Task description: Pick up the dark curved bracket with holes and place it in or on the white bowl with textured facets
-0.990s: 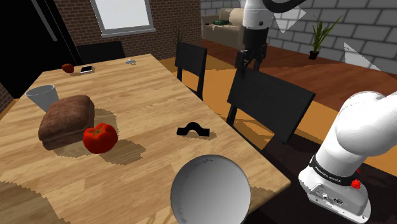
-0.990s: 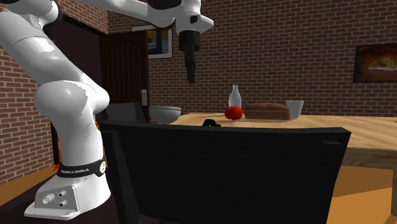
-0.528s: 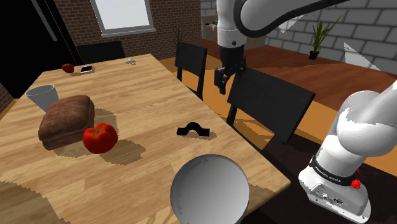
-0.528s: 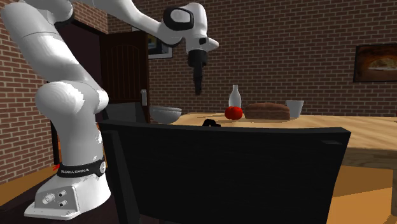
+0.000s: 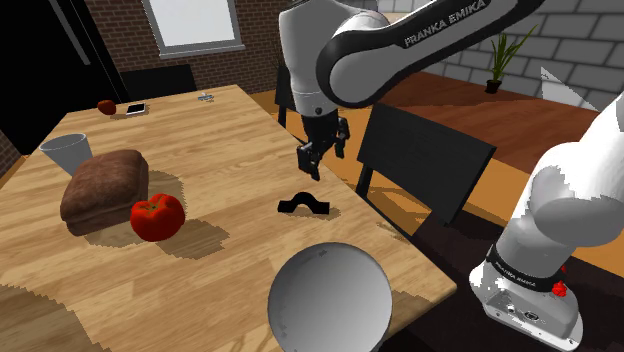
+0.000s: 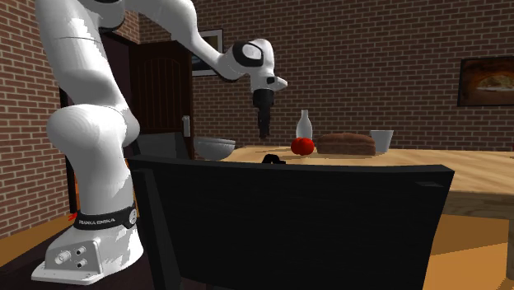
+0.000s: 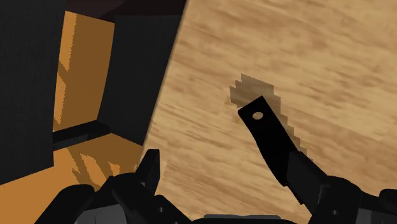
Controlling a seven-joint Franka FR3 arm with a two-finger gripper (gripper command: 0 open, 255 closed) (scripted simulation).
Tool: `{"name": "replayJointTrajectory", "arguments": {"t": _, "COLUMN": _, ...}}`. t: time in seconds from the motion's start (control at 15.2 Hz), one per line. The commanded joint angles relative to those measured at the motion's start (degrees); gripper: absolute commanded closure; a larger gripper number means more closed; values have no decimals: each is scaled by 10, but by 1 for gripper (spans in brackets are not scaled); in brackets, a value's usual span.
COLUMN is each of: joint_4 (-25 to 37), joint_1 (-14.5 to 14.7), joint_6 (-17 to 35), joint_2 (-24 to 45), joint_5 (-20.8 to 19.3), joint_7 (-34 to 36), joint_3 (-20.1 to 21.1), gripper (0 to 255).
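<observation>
Above the bracket (image 5: 303, 204), gripper (image 5: 320, 161) parted, empty.

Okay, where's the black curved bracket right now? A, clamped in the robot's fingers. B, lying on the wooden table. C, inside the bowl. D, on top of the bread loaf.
B: the bracket lies on the table, with the open fingers hanging above it and the bowl apart from it.
</observation>
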Motion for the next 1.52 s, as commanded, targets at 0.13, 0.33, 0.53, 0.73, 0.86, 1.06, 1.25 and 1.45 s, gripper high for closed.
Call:
{"name": "replayJointTrajectory", "arguments": {"t": 0.13, "joint_4": 41, "joint_1": 11, "joint_6": 13, "joint_2": 86, "joint_5": -47, "joint_7": 64, "joint_3": 40, "gripper": 0}}
{"name": "replayJointTrajectory", "arguments": {"t": 0.33, "joint_4": 57, "joint_1": 17, "joint_6": 20, "joint_2": 125, "joint_5": -71, "joint_7": 90, "joint_3": 51, "gripper": 0}}
{"name": "replayJointTrajectory", "arguments": {"t": 0.53, "joint_4": 40, "joint_1": 15, "joint_6": 42, "joint_2": 131, "joint_5": -77, "joint_7": 94, "joint_3": 49, "gripper": 0}}
{"name": "replayJointTrajectory", "arguments": {"t": 0.73, "joint_4": 25, "joint_1": 14, "joint_6": 64, "joint_2": 139, "joint_5": -85, "joint_7": 99, "joint_3": 47, "gripper": 0}}
{"name": "replayJointTrajectory", "arguments": {"t": 0.86, "joint_4": 22, "joint_1": 13, "joint_6": 69, "joint_2": 141, "joint_5": -86, "joint_7": 100, "joint_3": 47, "gripper": 0}}
{"name": "replayJointTrajectory", "arguments": {"t": 1.06, "joint_4": 22, "joint_1": 13, "joint_6": 69, "joint_2": 141, "joint_5": -86, "joint_7": 100, "joint_3": 47, "gripper": 0}}
{"name": "replayJointTrajectory", "arguments": {"t": 1.25, "joint_4": 22, "joint_1": 13, "joint_6": 69, "joint_2": 141, "joint_5": -86, "joint_7": 100, "joint_3": 47, "gripper": 0}}
{"name": "replayJointTrajectory", "arguments": {"t": 1.45, "joint_4": 22, "joint_1": 13, "joint_6": 69, "joint_2": 141, "joint_5": -86, "joint_7": 100, "joint_3": 47, "gripper": 255}}
